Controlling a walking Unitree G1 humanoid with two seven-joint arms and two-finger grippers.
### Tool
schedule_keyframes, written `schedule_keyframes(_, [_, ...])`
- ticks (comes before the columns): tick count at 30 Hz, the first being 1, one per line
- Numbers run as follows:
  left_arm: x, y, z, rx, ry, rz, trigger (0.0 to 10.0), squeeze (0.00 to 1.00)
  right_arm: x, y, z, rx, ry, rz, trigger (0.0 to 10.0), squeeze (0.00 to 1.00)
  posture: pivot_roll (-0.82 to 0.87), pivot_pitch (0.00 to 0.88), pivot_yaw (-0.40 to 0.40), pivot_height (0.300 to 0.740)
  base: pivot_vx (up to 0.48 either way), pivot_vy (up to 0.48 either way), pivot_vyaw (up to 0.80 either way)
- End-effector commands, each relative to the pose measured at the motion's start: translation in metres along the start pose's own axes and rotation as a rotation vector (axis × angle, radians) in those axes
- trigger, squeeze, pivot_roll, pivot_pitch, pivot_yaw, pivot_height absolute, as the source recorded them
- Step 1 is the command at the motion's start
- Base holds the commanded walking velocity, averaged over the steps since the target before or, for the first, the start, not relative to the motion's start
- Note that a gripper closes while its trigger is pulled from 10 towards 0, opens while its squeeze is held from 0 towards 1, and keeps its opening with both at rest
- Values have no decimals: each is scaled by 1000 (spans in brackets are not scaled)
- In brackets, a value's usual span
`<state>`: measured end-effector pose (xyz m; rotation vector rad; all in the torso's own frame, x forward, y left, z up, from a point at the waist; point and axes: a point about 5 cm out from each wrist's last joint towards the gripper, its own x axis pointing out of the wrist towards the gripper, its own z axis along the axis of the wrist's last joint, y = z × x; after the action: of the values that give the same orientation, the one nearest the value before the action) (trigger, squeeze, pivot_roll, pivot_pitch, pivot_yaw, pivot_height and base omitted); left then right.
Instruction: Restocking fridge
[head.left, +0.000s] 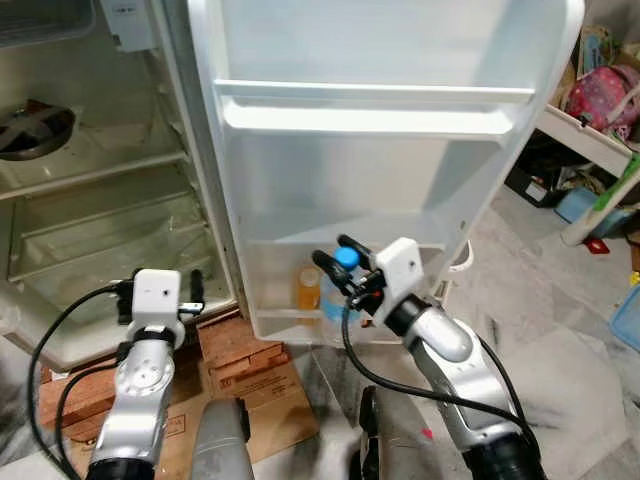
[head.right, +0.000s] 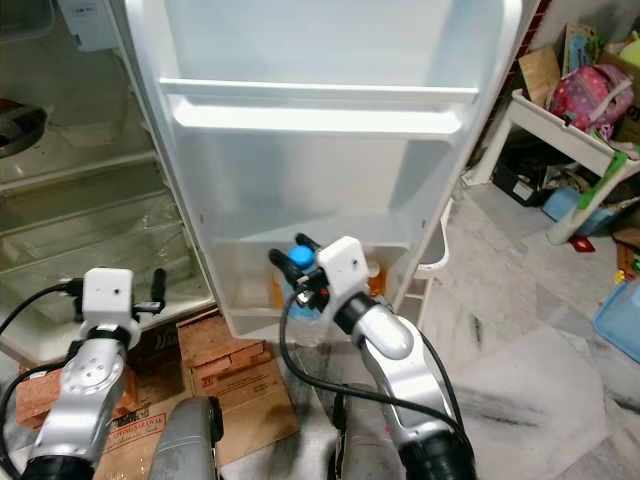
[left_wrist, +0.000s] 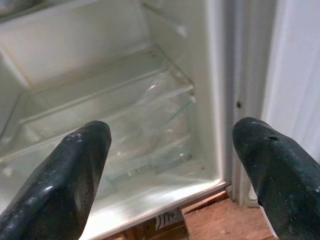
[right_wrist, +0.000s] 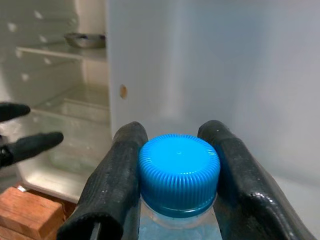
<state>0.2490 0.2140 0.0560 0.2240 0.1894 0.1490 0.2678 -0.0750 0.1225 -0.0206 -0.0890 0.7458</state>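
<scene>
My right gripper (right_wrist: 175, 131) is shut on the neck of a clear water bottle (right_wrist: 179, 165) just under its blue cap (head.left: 346, 258). The bottle stands upright, its lower part still in front of the bottom bin (head.left: 285, 325) of the open fridge door, right beside an orange drink bottle (head.left: 308, 290). My left gripper (left_wrist: 175, 142) is open and holds nothing, low in front of the fridge body, pointing at the glass crisper drawer (left_wrist: 145, 125).
The door's upper shelf (head.left: 370, 120) is bare. A metal bowl (head.left: 35, 130) sits on a shelf inside the fridge. Bricks (head.left: 235, 345) and a cardboard box (head.left: 255, 390) lie under the fridge's front. Household clutter and a pink bag (head.left: 603, 95) stand at the right.
</scene>
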Motion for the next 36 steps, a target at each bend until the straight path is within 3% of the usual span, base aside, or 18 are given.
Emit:
schedule_keyframes(1, [-2, 8, 4, 3, -2, 14, 10000, 0, 7, 2, 4, 4, -27, 21, 10000, 0, 137, 0, -31, 601, 0, 0, 0])
schedule_keyframes(7, [-4, 16, 8, 9, -3, 27, 10000, 0, 14, 7, 5, 19, -46, 43, 10000, 0, 159, 1, -25, 561, 0, 0, 0])
schedule_keyframes(14, [-7, 14, 13, 10, -4, -1, 10000, 0, 19, 16, 8, 20, -74, 103, 10000, 0, 149, 8, -18, 511, 0, 0, 0])
schedule_keyframes(26, [-5, 8, 19, 3, -25, 4, 10000, 0, 24, 11, 17, -76, -98, 120, 10000, 0, 139, 8, -36, 511, 0, 0, 0])
schedule_keyframes(36, [-7, 12, 20, 13, -31, 32, 10000, 0, 31, 17, 22, -147, -131, 155, 10000, 0, 155, 4, -45, 446, 0, 0, 0])
